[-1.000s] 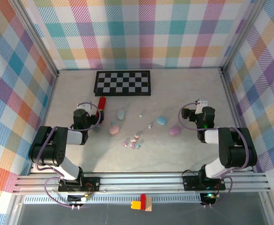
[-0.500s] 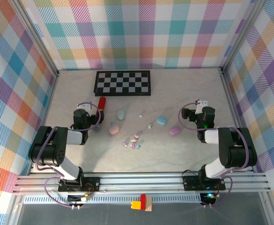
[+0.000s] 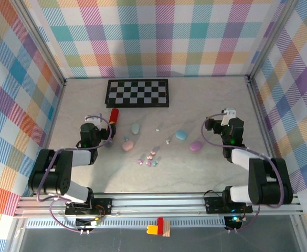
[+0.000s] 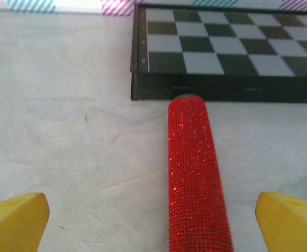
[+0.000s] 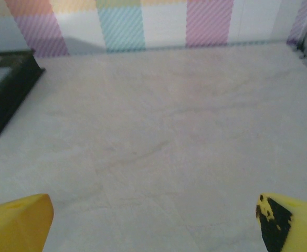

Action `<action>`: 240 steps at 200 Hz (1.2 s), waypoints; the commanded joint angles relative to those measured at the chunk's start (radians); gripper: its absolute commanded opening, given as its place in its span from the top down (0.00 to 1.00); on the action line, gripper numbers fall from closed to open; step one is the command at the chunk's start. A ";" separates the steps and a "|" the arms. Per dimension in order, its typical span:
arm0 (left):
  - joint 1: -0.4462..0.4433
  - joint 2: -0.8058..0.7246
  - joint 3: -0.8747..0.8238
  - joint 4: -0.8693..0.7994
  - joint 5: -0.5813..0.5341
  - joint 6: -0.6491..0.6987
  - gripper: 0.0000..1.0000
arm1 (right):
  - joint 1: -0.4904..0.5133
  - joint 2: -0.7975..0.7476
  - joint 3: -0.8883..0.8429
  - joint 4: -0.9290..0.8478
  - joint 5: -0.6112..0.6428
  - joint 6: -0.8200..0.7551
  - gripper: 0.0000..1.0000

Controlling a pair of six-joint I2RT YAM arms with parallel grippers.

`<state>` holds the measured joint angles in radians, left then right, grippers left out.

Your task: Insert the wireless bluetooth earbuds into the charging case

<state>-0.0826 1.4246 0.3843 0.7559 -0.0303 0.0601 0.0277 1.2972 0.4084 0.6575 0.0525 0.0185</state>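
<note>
Glittery red stick (image 4: 199, 178), matt table (image 4: 64, 131)

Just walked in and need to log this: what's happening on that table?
Two arms are meant to put the earbuds into charging cases, but nothing is held. Both grippers are open: the left gripper faces a red glittery stick lying before the chessboard, and the right gripper faces bare table. The earbuds lie loose mid-table, most clustered near the pink case; the lilac case sits further right.
</note>
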 commanded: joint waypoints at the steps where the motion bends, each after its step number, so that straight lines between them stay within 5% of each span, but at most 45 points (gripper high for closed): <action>1: -0.034 -0.123 0.069 -0.173 -0.017 0.039 0.00 | 0.026 -0.090 0.040 -0.148 -0.004 0.033 0.01; 64: -0.189 -0.036 0.427 -0.727 -0.014 0.040 0.00 | 0.102 -0.172 0.177 -0.446 -0.365 0.251 0.01; 115: -0.401 0.186 0.690 -1.072 -0.184 -0.243 0.00 | 0.368 -0.126 0.221 -0.541 -0.329 0.285 0.01; 152: -0.510 0.325 0.808 -1.200 -0.241 -0.359 0.00 | 0.466 -0.085 0.204 -0.522 -0.352 0.328 0.01; 240: -0.464 0.413 0.843 -1.211 -0.175 -0.408 0.16 | 0.484 -0.069 0.219 -0.529 -0.306 0.330 0.01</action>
<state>-0.5678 1.8271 1.2140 -0.4450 -0.2371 -0.3233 0.5064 1.2247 0.6098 0.1349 -0.2584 0.3370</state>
